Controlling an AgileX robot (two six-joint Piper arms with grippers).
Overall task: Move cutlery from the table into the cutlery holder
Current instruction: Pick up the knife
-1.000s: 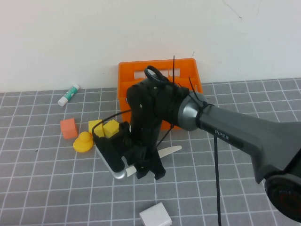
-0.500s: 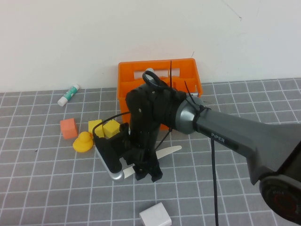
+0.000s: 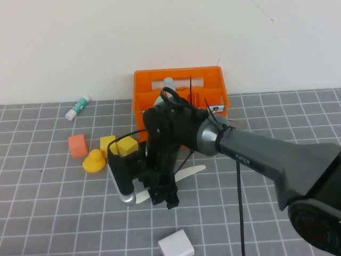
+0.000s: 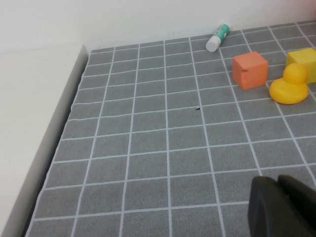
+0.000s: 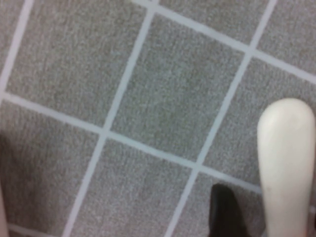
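Reaching down with spread jaws, the right gripper straddles the cream-white plastic knife; closing comes next, while the left gripper sits shut, parked.

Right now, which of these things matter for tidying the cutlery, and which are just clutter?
Job: cream knife on table, right end effector open over it; orange cutlery holder behind; left end effector parked at table's left.
Clutter: tube, orange cube, yellow blocks, duck, white block.

Grey right arm marked PIPER, black wrist, thin black cables.
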